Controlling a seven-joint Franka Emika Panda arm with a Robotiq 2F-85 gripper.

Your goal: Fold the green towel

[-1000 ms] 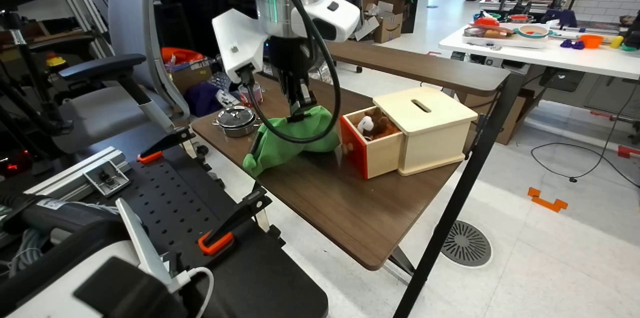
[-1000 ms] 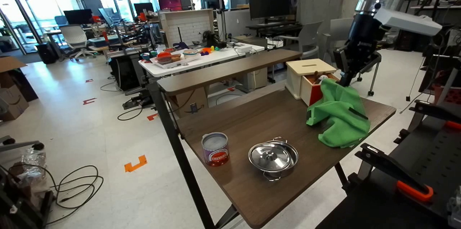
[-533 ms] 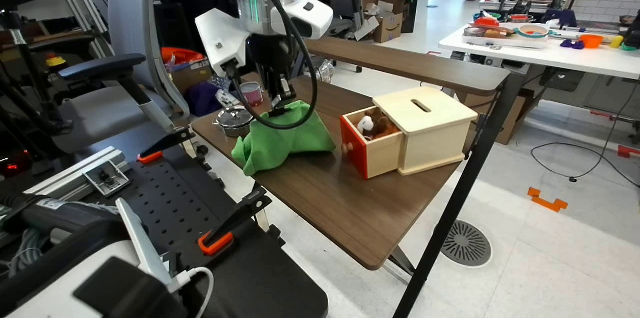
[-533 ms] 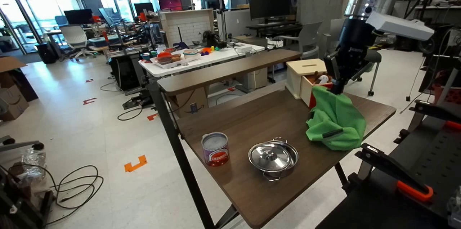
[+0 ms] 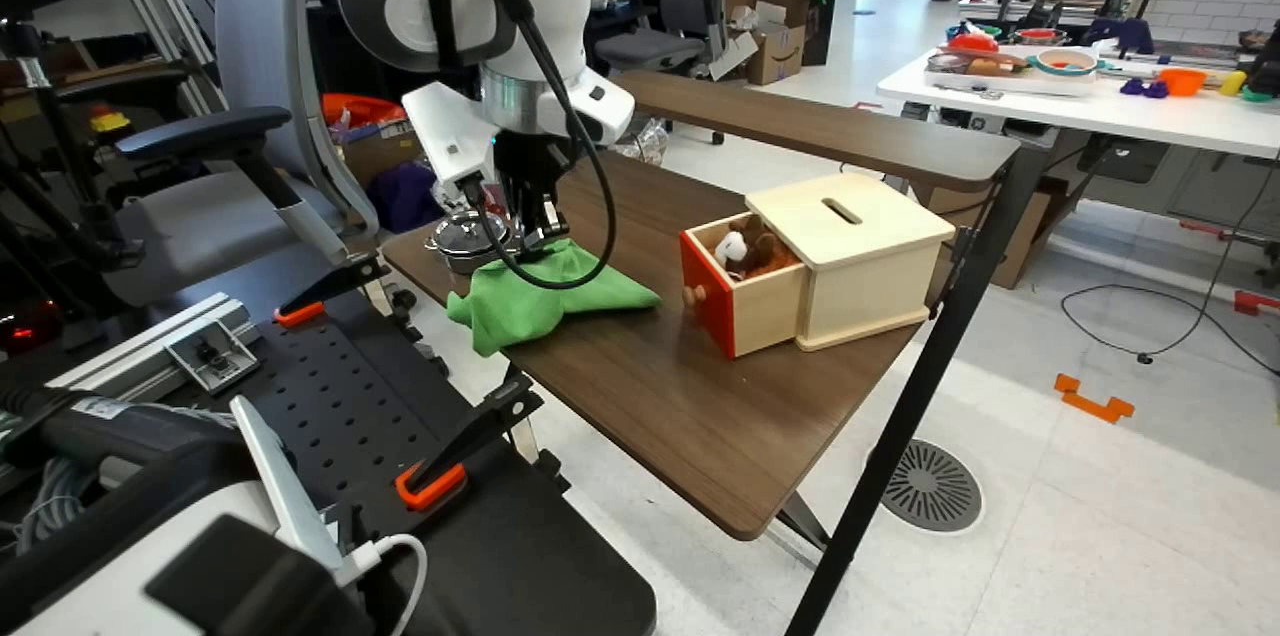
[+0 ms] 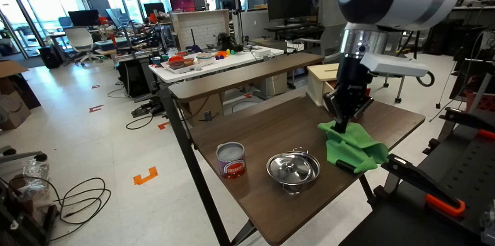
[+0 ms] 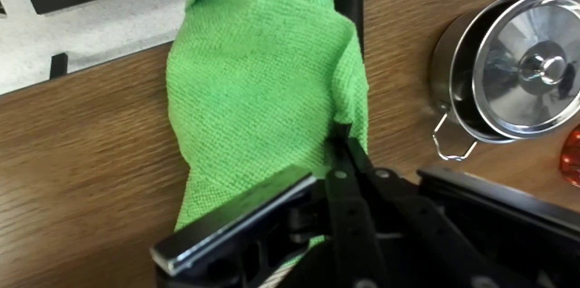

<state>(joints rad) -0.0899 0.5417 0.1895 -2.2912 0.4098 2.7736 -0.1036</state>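
The green towel (image 5: 540,306) lies crumpled near the table's edge, with one corner hanging past it; it also shows in an exterior view (image 6: 354,147) and the wrist view (image 7: 258,70). A dark narrow piece (image 6: 345,166) shows at its lower edge; I cannot tell if it belongs to the towel. My gripper (image 7: 346,138) points down with its fingertips together, pinching a fold near the towel's right edge in the wrist view. In both exterior views the fingertips (image 6: 340,127) (image 5: 543,241) are low, close above the tabletop, within the towel's folds.
A steel pot with a tilted lid (image 6: 292,168) and a cherries can (image 6: 231,160) stand beside the towel. A wooden box (image 5: 850,256) with a red-fronted open drawer (image 5: 712,291) holds a plush toy (image 5: 750,251). A raised shelf (image 5: 820,126) runs along the table.
My gripper has carried the towel away from the wooden box toward the pot and lowered it. The raised part of the towel has sunk and lies flatter on the table.
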